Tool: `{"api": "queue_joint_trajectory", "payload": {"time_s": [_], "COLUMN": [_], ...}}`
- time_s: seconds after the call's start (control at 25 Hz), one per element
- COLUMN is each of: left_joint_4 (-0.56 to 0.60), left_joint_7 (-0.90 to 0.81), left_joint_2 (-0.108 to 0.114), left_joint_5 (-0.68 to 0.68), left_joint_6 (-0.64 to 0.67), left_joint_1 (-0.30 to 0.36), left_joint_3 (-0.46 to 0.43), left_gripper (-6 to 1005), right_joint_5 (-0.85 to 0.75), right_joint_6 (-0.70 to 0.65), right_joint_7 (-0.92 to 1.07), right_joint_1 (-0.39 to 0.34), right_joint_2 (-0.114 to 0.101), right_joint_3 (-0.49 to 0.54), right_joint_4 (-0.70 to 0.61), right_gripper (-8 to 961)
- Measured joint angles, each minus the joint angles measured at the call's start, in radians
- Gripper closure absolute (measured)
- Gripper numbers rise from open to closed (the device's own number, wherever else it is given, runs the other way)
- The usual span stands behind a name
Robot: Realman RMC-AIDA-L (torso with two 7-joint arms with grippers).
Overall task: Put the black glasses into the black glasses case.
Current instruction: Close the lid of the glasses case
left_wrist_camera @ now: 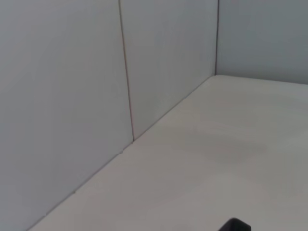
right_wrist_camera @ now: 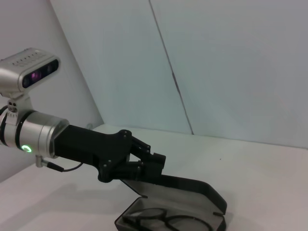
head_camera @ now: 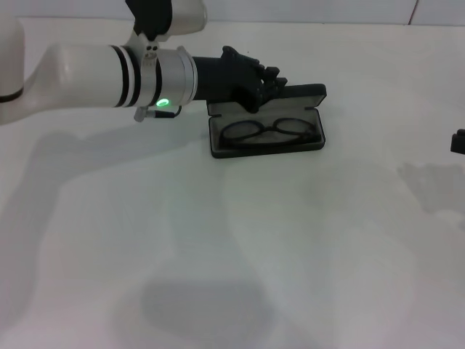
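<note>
Desk [head_camera: 305, 254]: plain white, pale wall panels behind.
Left gripper [head_camera: 275, 81]: fingers pressed together, resting against the raised lid.
Case [head_camera: 317, 140]: open on the desk.
Glasses [head_camera: 270, 130]: lying inside the case.
Right gripper [head_camera: 458, 141]: at the desk's right edge, fingers hidden.

Lab test bay, bare white table [head_camera: 305, 254], plain wall panels [left_wrist_camera: 62, 96]

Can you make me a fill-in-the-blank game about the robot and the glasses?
1. The glasses lie ____ the case.
2. The case's lid is ____.
3. The ____ pincer is at the lid.
4. The table is ____ in colour.

Missing words: inside; open; left; white
</note>
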Motion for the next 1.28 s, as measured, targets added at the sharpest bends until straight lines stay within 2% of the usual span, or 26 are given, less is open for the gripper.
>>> {"api": "queue_joint_trajectory", "payload": {"time_s": [0.52,0.76,1.12,1.28], "left_joint_4": [-0.022,-0.026,-0.027,-0.028], "left_joint_7": [0.005,0.000,-0.002,-0.002], "left_joint_2": [-0.004,-0.005,-0.007,-0.005], "left_joint_5": [-0.003,-0.010,-0.009,-0.008], "left_joint_6": [-0.007,0.001,0.054,0.056], "left_joint_1": [0.005,0.007,0.010,0.014], "left_joint_3": [0.006,0.076,0.104,0.161], "left_gripper": [798,797,794,793], "right_joint_5": [0.017,0.026,0.026,0.026], "right_joint_6": [-0.009,-0.014,-0.014,-0.014], "right_joint_7": [-0.019,-0.037,-0.041,-0.041], "right_joint_1": [0.001,0.002,0.002,0.001], "right_joint_2": [0.000,0.000,0.000,0.000], "right_joint_3": [-0.008,0.000,-0.002,-0.001], "right_joint_4": [0.045,0.073,0.077,0.077], "right_gripper": [857,857,856,856]}}
